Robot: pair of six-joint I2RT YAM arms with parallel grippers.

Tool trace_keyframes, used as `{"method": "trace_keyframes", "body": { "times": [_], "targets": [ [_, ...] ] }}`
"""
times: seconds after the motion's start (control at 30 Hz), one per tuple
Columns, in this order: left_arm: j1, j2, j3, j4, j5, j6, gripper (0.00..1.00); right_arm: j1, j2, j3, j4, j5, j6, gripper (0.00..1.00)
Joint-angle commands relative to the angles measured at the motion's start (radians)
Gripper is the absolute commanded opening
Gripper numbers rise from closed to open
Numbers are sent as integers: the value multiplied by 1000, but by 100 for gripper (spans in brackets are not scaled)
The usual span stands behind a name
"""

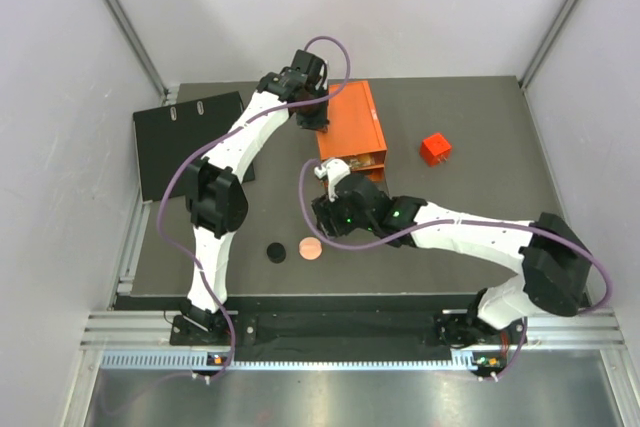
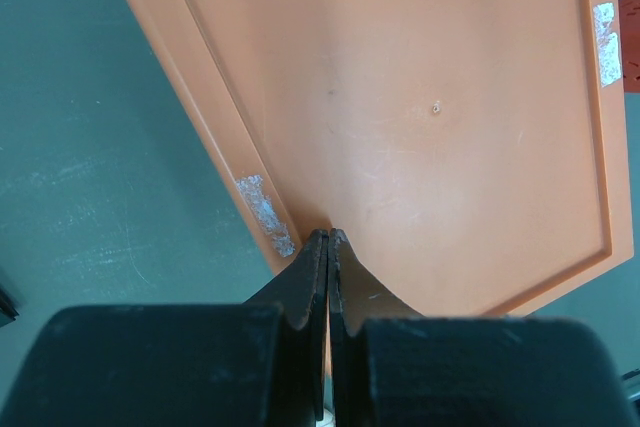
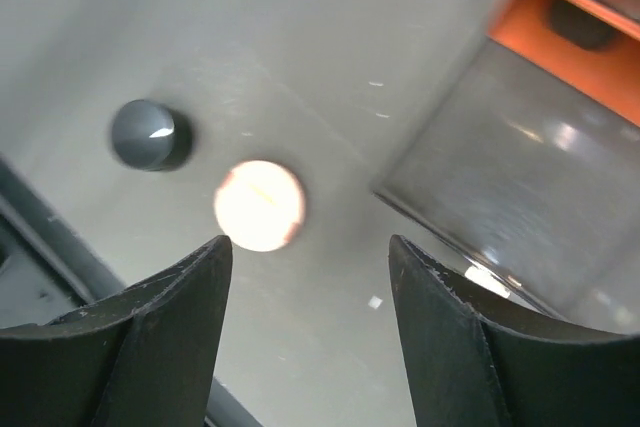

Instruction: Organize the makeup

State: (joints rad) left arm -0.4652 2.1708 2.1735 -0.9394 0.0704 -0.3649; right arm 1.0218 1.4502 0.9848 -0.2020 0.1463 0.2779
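While your left gripper (image 2: 328, 239) sits pinched fully shut on nothing, tips right at the left edge of the large orange box (image 2: 420, 117), your right gripper (image 3: 310, 247) hangs over the table (image 3: 330, 37) with its jaws spread wide and empty. You can't tell whether the left tips touch the box.

The right wrist camera gives you what the left one can't. The pinkish-copper disc (image 3: 260, 205) lies flat just beyond the fingertips, washed out by glare. The black disc (image 3: 150, 134) lies near it, apart, not touching. That view also catches the box's open end, upper right, with a dark blurred shape inside that you can't make out.

The overhead view shows you the red cube (image 1: 435, 149), right of the box, and a flat black panel (image 1: 190, 142) at the table's left. It also places both discs on the near part of the table, in front of the box.

Your count: one black disc, one copper disc, one box, one cube, one panel.
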Motion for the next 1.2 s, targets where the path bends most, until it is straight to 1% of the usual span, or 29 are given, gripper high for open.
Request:
{"method": "trace_keyframes", "body": {
  "times": [0.0, 0.17, 0.33, 0.4, 0.43, 0.7, 0.9, 0.93, 1.0, 1.03, 1.13, 1.17],
  "targets": [
    [7, 106, -93, -286, -37, 27, 0, 35, 81, 72, 55, -126, -49, 63],
    [8, 98, -115, -292, -18, 34, 0, 52, 205, 130, 38, -195, -85, 60],
    [7, 96, -116, -294, -24, 29, 0, 54, 288, 192, 19, -260, -106, 57],
    [8, 98, -116, -297, -23, 27, 0, 55, 329, 212, 12, -269, -111, 50],
    [7, 98, -118, -299, -23, 27, 0, 57, 341, 218, 6, -274, -115, 48],
    [7, 104, -118, -300, -29, 30, 0, 57, 435, 238, -20, -268, -123, 44],
    [8, 107, -116, -303, -26, 32, 0, 66, 490, 255, -59, -186, -132, 41],
    [8, 107, -118, -303, -24, 34, 0, 67, 501, 255, -60, -173, -131, 32],
    [8, 110, -119, -303, -27, 34, 0, 67, 509, 259, -66, -165, -129, 20],
    [8, 109, -118, -303, -26, 37, 0, 70, 515, 261, -69, -162, -129, 9],
    [8, 109, -116, -303, -27, 37, 0, 69, 495, 255, -65, -163, -129, 0],
    [8, 110, -116, -303, -26, 37, 0, 69, 486, 249, -59, -165, -128, 0]
  ]
}}
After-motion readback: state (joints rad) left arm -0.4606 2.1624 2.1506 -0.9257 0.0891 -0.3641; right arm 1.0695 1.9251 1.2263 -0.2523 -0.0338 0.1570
